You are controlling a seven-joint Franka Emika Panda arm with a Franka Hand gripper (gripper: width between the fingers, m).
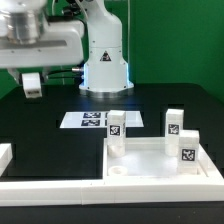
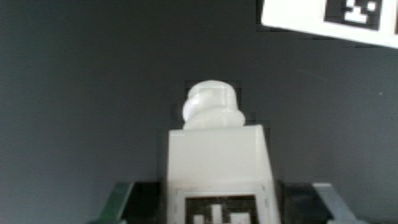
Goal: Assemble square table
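Observation:
The white square tabletop [image 1: 150, 160] lies at the exterior view's right. Three white tagged legs stand upright in its corners: one at the back left [image 1: 116, 125], one at the back right [image 1: 174, 122], one at the front right [image 1: 188, 149]. My gripper [image 1: 32, 90] hangs above the table at the exterior view's far left, well apart from the tabletop. It is shut on the fourth leg [image 1: 32, 82]. In the wrist view this leg [image 2: 221, 160] sits between my dark fingers [image 2: 128, 203], its round tip pointing away and its tag near the gripper [image 2: 224, 205].
The marker board [image 1: 93, 120] lies in front of the robot base [image 1: 105, 65]. Long white border rails run along the front [image 1: 110, 192] and the left [image 1: 5, 155]. A white tagged surface [image 2: 338, 20] shows in the wrist view's corner; I cannot tell what it is.

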